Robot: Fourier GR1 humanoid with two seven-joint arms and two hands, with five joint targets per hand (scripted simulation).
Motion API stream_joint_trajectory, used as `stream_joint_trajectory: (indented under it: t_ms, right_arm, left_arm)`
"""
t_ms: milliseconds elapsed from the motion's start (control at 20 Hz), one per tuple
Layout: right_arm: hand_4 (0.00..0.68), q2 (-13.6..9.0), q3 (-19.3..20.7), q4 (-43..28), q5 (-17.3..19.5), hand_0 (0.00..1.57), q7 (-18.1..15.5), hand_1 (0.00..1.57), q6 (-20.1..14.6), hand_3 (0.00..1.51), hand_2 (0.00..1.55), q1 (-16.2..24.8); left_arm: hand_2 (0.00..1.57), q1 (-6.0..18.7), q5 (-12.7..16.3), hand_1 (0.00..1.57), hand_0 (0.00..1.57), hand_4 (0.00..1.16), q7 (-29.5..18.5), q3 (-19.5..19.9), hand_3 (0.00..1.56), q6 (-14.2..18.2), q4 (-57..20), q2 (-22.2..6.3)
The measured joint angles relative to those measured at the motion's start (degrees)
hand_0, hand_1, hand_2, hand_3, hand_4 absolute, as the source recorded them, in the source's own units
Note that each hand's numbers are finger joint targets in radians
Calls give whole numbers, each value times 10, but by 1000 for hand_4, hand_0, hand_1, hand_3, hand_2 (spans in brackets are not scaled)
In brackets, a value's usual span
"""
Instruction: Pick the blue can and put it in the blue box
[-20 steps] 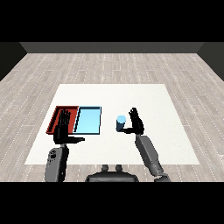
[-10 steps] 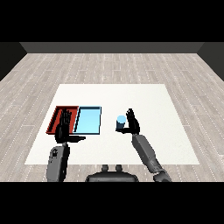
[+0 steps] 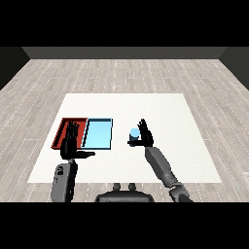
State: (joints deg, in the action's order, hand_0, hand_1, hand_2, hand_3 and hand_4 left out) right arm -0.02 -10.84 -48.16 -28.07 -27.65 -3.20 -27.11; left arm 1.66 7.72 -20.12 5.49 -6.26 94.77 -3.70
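The small blue can [image 3: 133,134] stands upright on the white table [image 3: 160,109], to the right of the light blue tray [image 3: 97,134]. My right hand [image 3: 144,136] is right beside the can on its right side. Its fingers point straight up and its thumb reaches in at the can's base, so the hand is open. My left hand [image 3: 71,146] is raised at the near edge of the red tray [image 3: 62,131], open with fingers upright, holding nothing.
The red and light blue trays lie side by side at the table's left, both holding nothing. The table's near edge runs just behind my forearms, and wooden floor surrounds the table.
My right hand has edged a little to the left, closing the gap to the can. The can and the left hand have stayed where they were.
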Motion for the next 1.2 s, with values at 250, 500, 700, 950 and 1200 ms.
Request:
stream_joint_trajectory:
  t_ms: [250,500,700,950,1200]
  right_arm:
    - [0,0,-5,45,-17,0,-5,0,2,0,0,-33]
    - [0,0,-44,89,-60,0,-26,0,-4,0,0,-61]
    - [414,0,-65,117,-83,1089,-39,1089,-25,1251,1299,-76]
    - [634,0,-74,146,-87,1491,-51,1491,-128,1438,1481,-96]
    - [617,0,-86,160,-68,1496,-33,1496,-185,1436,1480,-113]
  left_arm:
    - [0,-3,6,0,0,0,-5,2,0,-5,2,0]
    - [0,-8,-3,0,0,0,-6,-6,0,2,6,7]
    - [0,-9,5,0,0,0,-17,6,0,-10,-8,-3]
    - [0,-3,1,0,0,0,-13,2,0,-4,-8,0]
    - [0,8,3,0,0,0,5,5,0,-1,-5,-5]
